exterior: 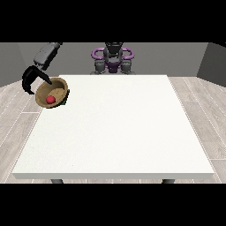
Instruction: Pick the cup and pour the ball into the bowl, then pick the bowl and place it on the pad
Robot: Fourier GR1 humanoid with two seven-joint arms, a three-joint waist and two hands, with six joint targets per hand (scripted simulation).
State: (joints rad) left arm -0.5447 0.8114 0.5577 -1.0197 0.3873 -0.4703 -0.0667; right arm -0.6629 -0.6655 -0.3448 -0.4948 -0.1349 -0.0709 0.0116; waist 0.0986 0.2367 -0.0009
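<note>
Nearest us, the worktop; at the view's left the robot hand clasps the bowl by its rim; we judge it rigid, light, the ball liable to roll.

A single front view was in use, set across the white table from the robot and facing it from above table height, looking down at an angle. It stood far enough back to take in the whole tabletop, the floor on both sides and the wall behind. The robot appeared small at top centre.
</note>
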